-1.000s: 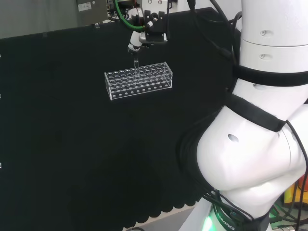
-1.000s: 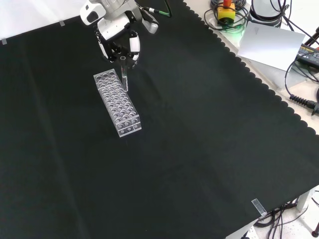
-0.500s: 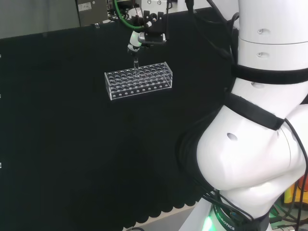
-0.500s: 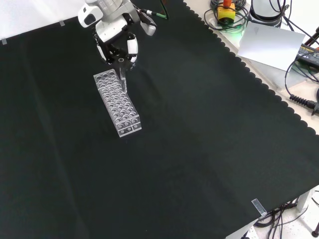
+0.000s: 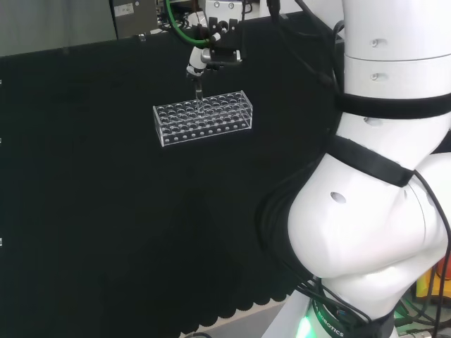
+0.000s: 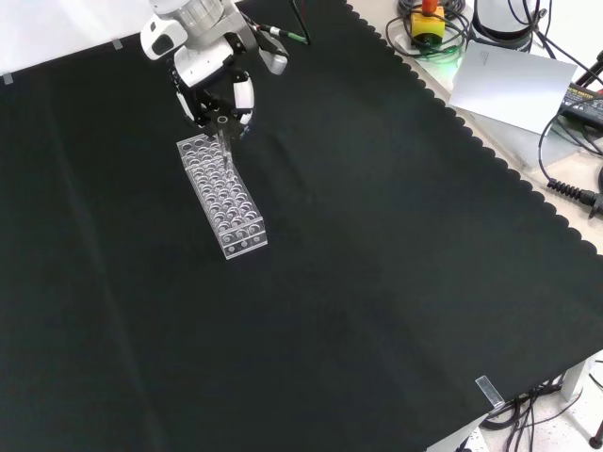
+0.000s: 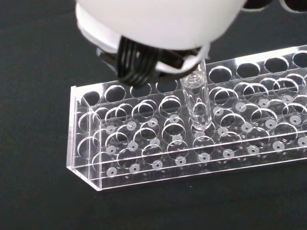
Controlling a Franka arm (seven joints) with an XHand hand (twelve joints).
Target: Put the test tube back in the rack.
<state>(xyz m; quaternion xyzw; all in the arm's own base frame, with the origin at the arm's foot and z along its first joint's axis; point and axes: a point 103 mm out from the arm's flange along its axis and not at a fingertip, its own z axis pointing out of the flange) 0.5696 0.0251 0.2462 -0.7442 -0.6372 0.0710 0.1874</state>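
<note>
Black cloth (image 6: 358, 282) covers the whole bench, scalloped along its edge in the front view; cables and a sheet of white paper (image 6: 513, 85) lie off the cloth at about 2 o'clock in that view. Reading the front view left to right: the clear rack (image 6: 222, 197) sits at about 10 o'clock from frame centre, long axis running from 11 toward 5 o'clock, with the hand (image 6: 212, 66) directly above its far end, at the rack's 12 o'clock. The hand's fingers are curled in on the test tube (image 6: 224, 141), pinching it near its mouth; the tube hangs roughly upright with its lower end at the rack's top plate. In the head view the hand (image 5: 211, 51) hangs over the rack (image 5: 203, 117), a little left of its middle, at the far edge. Wrist view: the tube (image 7: 197, 99) has its rounded bottom at or just into a hole in the rack (image 7: 192, 139), a few holes in from the end wall; whether it has passed the upper plate I cannot tell through the clear plastic. Judgement: insertion is under way, not seated. Risks: if the tube is slightly off the hole's centre or tilted, lowering would catch its tip on the plate rim, which could push the light rack along the cloth or lever the tube in the pinch. Releasing before it bottoms out would let it drop and strike the base.
</note>
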